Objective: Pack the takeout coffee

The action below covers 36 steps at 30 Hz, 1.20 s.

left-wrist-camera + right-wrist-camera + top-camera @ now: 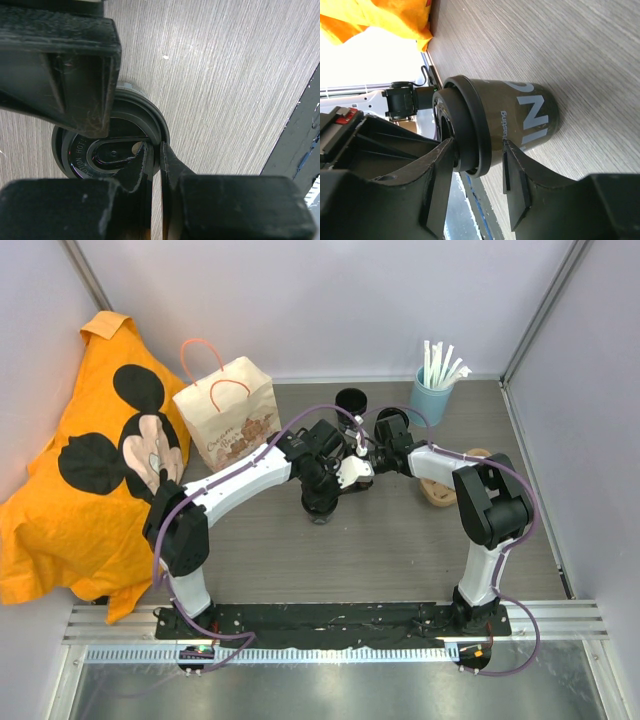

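Note:
One takeout coffee cup (520,115), dark with white lettering and a black lid, stands upright on the wooden table. My left gripper (156,149) is shut on the lid's rim, one finger inside the lid's recess and one outside. In the top view it (322,498) comes down on the cup (320,513) at mid-table. My right gripper (478,145) is open astride the same lid, one finger over the top and one beside the wall under the rim. It reaches in from the right (338,488). Another black cup (351,400) stands at the back.
A brown paper bag (228,415) with red handles stands at the back left, beside an orange cloth (90,470). A light blue cup of white straws (432,395) is at the back right. The tan pulp tray (440,488) lies behind my right arm.

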Available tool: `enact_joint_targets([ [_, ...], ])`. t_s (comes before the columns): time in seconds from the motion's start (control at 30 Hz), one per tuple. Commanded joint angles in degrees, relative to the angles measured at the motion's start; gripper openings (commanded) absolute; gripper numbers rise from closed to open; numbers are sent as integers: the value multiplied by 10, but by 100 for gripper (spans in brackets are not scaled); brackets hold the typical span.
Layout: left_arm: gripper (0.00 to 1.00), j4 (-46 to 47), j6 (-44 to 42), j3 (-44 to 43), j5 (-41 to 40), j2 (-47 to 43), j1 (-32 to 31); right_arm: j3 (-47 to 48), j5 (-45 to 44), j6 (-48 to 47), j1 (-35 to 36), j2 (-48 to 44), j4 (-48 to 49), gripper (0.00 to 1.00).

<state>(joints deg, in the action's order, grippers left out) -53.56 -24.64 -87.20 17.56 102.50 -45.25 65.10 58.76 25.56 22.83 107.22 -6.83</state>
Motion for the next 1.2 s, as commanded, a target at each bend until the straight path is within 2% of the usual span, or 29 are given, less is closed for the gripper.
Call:
enact_joint_targets([
  [0.0, 0, 10, -6, -11, 5, 10, 3, 8, 4, -22, 10, -18, -19, 48],
  [0.17, 0, 9, -5, -11, 7, 10, 8, 13, 4, -30, 11, -22, -33, 41],
  [0.27, 0, 10, -6, -12, 5, 12, 7, 12, 3, -30, 11, -20, -34, 31],
  [0.43, 0, 11, -5, -12, 5, 13, 8, 13, 7, -26, 14, -19, -33, 22],
  [0.8, 0, 8, -7, -17, 1, 16, 8, 12, 7, -11, 19, -25, -24, 8],
  [1.0, 6, 9, -6, -18, 3, 14, 8, 11, 4, -11, 19, -26, -23, 7],
  [1.17, 16, 8, -2, -23, 12, 8, 10, 11, 0, -13, 20, -26, -23, 7],
])
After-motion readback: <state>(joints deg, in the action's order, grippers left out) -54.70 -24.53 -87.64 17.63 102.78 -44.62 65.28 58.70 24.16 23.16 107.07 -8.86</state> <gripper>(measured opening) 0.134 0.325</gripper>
